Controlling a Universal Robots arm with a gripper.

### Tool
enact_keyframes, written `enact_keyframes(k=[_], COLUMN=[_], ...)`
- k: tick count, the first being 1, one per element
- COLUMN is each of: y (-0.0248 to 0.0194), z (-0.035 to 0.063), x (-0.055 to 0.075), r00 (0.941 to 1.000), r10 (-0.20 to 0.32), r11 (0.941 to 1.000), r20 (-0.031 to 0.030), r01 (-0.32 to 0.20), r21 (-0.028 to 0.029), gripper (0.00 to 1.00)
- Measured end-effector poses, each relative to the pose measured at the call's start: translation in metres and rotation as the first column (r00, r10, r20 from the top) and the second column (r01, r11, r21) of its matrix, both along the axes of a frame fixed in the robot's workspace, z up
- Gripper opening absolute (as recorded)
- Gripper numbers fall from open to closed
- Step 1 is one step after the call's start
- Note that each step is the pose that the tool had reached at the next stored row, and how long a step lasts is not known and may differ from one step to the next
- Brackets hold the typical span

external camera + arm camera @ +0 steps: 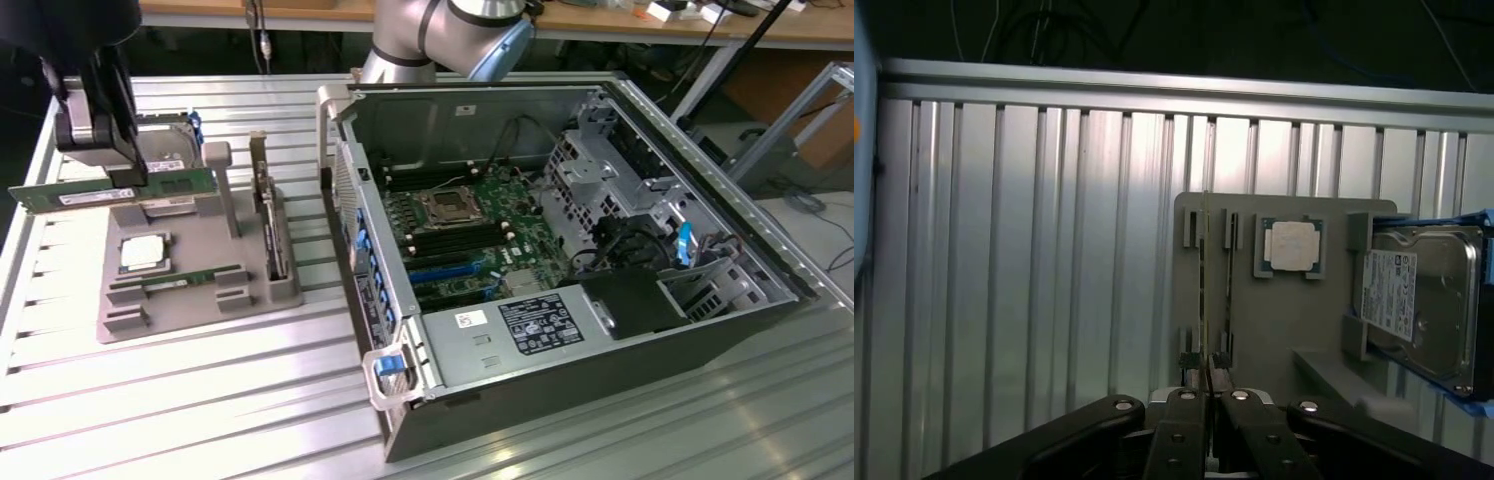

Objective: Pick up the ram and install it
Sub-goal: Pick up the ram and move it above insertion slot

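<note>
The ram is a long green stick with a pale label, held level above the far end of the grey fixture at the exterior view's left. My black gripper is shut on it near its middle. In the wrist view the ram shows edge-on as a thin line running out from between my closed fingertips, with the gripper over the fixture. The open computer case with its motherboard lies at the exterior view's right, apart from the gripper.
The fixture carries a square silver processor, a second green stick in a slot, an upright card and a silver hard drive. All stand on a ribbed metal table. The arm's base rises behind the case.
</note>
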State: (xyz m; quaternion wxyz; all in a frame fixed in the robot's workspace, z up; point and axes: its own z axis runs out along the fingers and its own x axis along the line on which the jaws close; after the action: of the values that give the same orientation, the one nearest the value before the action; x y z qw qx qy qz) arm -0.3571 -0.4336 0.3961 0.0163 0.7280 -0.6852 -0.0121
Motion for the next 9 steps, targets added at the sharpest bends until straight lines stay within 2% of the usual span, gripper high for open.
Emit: enact_keyframes(k=[9], y=[0.0000], z=[0.0119], x=[0.000], r00=[1.0000], r10=[0.000], r11=[1.0000], r20=[0.0002], r01=[0.000], r21=[0.0001], gripper=[0.12])
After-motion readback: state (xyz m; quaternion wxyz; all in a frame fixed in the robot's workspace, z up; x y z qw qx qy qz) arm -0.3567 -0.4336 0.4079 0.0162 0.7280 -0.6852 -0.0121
